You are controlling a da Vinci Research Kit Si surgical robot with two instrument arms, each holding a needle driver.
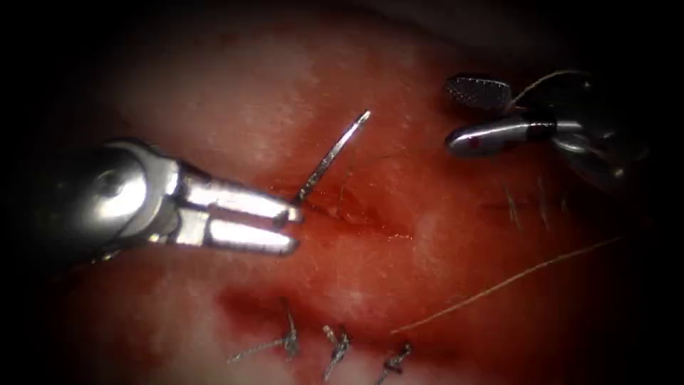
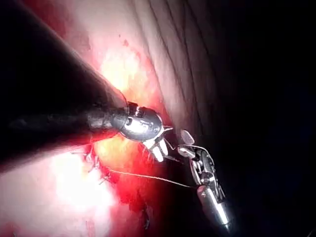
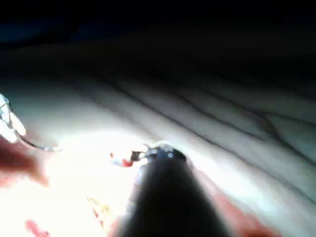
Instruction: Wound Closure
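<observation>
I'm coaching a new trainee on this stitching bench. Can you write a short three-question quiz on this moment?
1. True or false: the right tool grips the needle.
2. The needle's base is at the tips of: A) the left tool; B) the right tool.
3. Fill in: the right tool's jaws are ____.

Key: 1 false, it holds nothing. 2 A, one end at the cut in the tissue, the other standing free. 3 open.
</observation>
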